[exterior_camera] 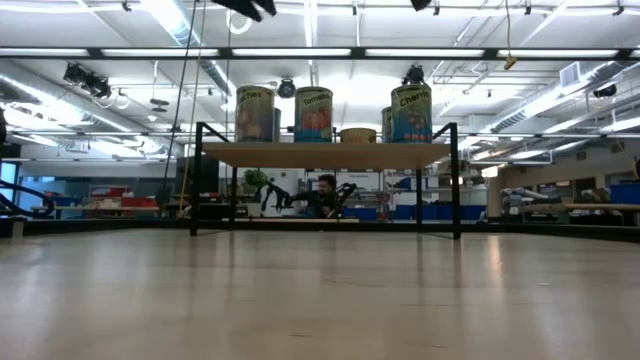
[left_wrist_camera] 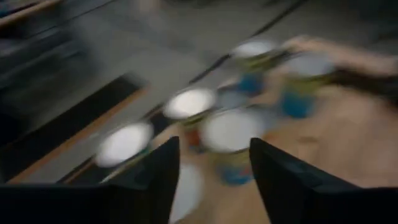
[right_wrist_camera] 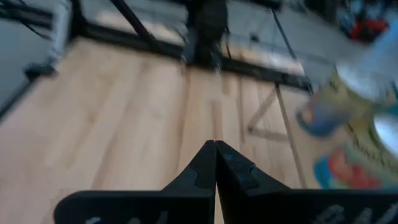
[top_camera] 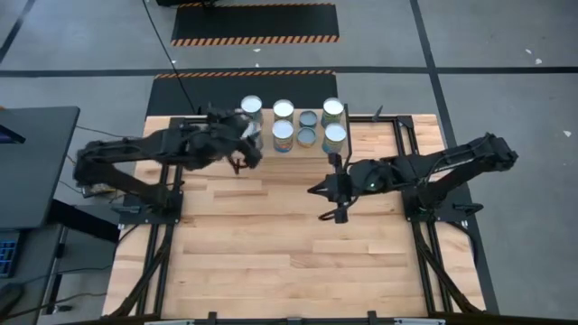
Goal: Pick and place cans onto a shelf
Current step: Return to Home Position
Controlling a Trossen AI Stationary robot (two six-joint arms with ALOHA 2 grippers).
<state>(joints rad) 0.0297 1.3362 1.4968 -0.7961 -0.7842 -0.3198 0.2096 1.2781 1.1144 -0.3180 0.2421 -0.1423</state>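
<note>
Right gripper point(right_wrist_camera: 215, 146) nearest me, mid-table, fingers pinched together on nothing, arm angled in, held high. Left gripper point(left_wrist_camera: 212, 144) spread wide and empty, arm stretched toward the shelf point(exterior_camera: 320, 155), left front. Cans point(top_camera: 284, 110) sit packed on it at the far edge (placing looks done, hence empty grippers).

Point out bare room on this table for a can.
Free: the near half of the table, between the right pincer and the near edge. Crowded: the far edge, where cans fill the shelf and the left pincer hangs beside them.
</note>
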